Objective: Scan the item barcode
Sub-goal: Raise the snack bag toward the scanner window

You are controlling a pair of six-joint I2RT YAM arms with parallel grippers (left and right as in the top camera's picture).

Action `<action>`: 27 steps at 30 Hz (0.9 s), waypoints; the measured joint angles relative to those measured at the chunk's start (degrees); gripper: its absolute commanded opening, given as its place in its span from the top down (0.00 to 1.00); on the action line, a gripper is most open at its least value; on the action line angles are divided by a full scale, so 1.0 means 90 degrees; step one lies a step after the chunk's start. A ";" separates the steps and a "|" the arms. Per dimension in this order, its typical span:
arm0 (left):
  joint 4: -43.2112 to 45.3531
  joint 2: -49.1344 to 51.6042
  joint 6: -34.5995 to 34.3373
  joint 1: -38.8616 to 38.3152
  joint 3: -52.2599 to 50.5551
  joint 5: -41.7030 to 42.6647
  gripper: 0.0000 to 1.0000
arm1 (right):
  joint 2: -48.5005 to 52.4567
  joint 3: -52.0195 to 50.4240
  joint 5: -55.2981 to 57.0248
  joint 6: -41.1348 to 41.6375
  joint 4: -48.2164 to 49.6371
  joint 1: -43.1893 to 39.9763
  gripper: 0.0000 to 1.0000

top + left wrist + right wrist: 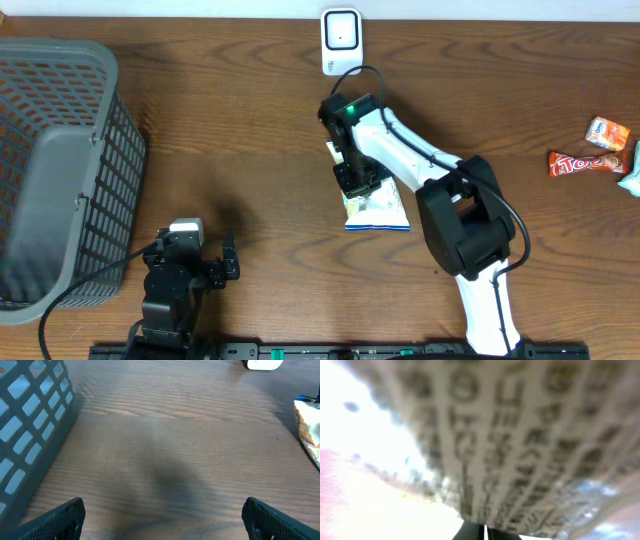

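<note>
While the right gripper (356,178) is clamped shut on it, the white-and-blue crinkly foil snack bag (380,210) lies mid-table.
Grip is on its middle, not the edge toward the white plastic barcode scanner (341,40). Looks light, soft, slippery: hold the flat seam, not the puffed body. Left gripper (162,517) gapes empty, near left.

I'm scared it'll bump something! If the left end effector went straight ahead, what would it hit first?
Probably nothing: the open left end effector faces bare table as far as its wrist view shows. The basket sits left of that line, the snack bag and scanner right.
</note>
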 measured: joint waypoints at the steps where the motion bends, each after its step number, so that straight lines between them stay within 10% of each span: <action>1: 0.0000 0.0000 0.0000 0.0000 0.0000 0.0000 0.01 | 0.0000 0.0007 -0.0204 -0.0170 0.0034 -0.0046 0.99; 13: 0.0000 0.0000 0.0000 0.0000 0.0000 0.0000 0.01 | 0.0053 0.0027 -0.2815 -0.1970 0.0425 0.0420 0.99; 27: 0.0000 0.0000 0.0000 0.0000 0.0000 0.0000 0.01 | -0.1404 0.0787 -0.0988 -0.0869 0.1515 0.0415 0.99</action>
